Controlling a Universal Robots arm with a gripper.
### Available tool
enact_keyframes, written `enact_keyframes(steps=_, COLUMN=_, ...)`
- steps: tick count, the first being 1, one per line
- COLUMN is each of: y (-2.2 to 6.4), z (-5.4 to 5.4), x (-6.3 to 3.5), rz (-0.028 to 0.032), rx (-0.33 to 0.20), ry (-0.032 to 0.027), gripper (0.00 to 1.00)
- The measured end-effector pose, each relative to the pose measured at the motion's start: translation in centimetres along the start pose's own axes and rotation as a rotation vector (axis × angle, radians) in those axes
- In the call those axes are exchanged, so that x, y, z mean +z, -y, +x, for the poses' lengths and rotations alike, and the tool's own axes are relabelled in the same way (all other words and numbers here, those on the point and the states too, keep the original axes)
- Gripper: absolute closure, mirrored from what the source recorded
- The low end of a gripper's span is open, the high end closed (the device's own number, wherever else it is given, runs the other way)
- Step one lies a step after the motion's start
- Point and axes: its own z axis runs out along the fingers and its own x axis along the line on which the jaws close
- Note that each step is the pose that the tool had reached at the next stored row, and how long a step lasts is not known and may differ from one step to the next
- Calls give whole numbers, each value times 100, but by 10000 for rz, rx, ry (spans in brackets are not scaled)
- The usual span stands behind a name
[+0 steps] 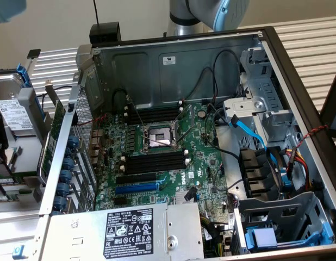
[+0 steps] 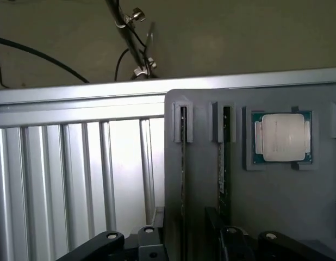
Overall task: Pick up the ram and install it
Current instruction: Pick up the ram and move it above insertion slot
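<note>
Hovers over grey tray (image 2: 266,217); claw (image 2: 184,247) spread astride ram (image 2: 182,163) standing edgewise in slot. Light, stiff, fragile: best gripped by long flat faces, mid-length.

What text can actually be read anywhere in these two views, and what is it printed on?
"DELL": on the green motherboard, only just legible.
White label on the case's back wall: too small.
Black label on the power supply: symbols and print, unreadable.
White hard drive label: blurred.
Processor lid in the grey tray: no legible marking.
</note>
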Motion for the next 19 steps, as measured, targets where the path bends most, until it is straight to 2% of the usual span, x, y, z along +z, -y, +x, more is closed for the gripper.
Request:
enact_keyframes(steps=7, y=1, z=1, x=125, rz=0, rx=-33, ry=12, gripper=58)
enact_keyframes(steps=13, y=2, z=2, x=184, rz=-1, rx=-35, ry=17, gripper=58)
enact_keyframes(steps=15, y=1, z=2, x=205, rz=-1, rx=-35, ry=19, gripper=66)
enact_keyframes(steps=16, y=0, z=3, x=211, rz=-3, rx=-35, ry=22, gripper=66)
enact_keyframes(steps=18, y=1, z=6, x=222, rz=-3, rx=-36, ry=33, gripper=78)
enact_keyframes(steps=19, y=1, z=7, x=227, rz=-3, rx=-36, ry=41, gripper=78)
